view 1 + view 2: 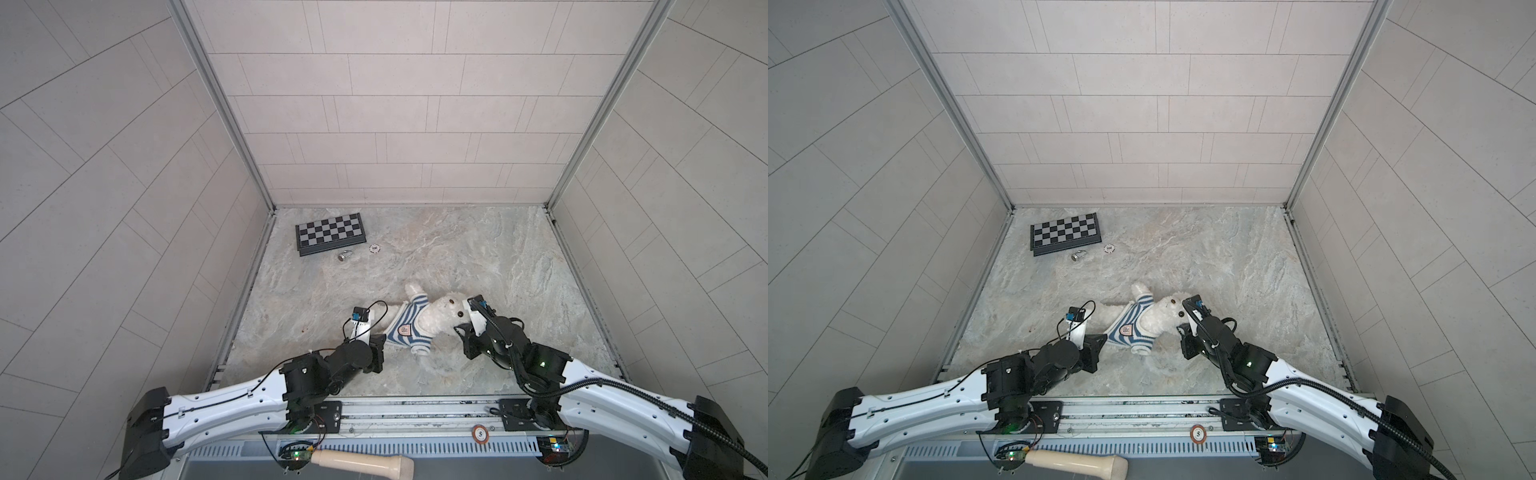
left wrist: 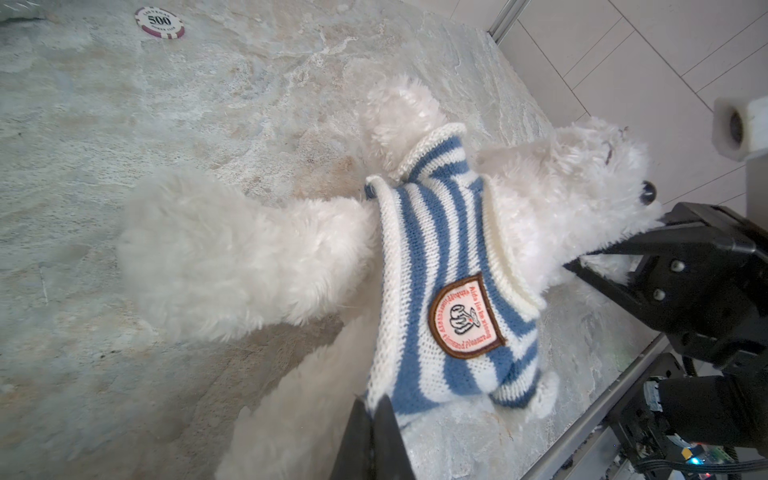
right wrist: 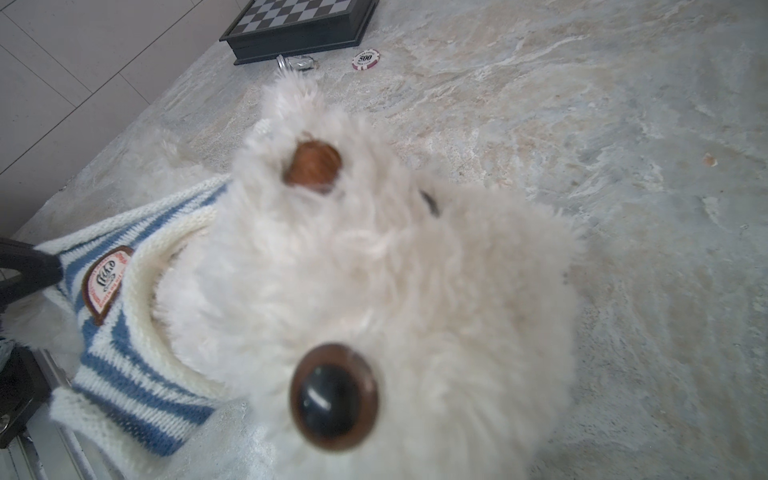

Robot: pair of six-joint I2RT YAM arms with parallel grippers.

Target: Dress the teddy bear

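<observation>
Lower centre: left gripper (image 2: pixel 372 405) pinched shirt (image 2: pixel 432 257) hem. Right edge: right gripper (image 2: pixel 598 255) clamped teddy bear (image 2: pixel 552 199) head. Hem needed even legward pull, head anchored.

The fluffy white plush teddy bear (image 1: pixel 440 318) lies on the marbled stone table (image 1: pixel 498 257), head rightward in my right gripper (image 2: pixel 584 261), its blue-and-white striped knit shirt (image 1: pixel 405 328) pinched at the hem, leftward, in my left gripper (image 2: pixel 373 409). The checkered folding chessboard (image 1: pixel 330 232) sits far behind, left.

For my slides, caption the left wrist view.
Left gripper pinches the striped sweater at its hem; right gripper holds the teddy bear by the head.
</observation>
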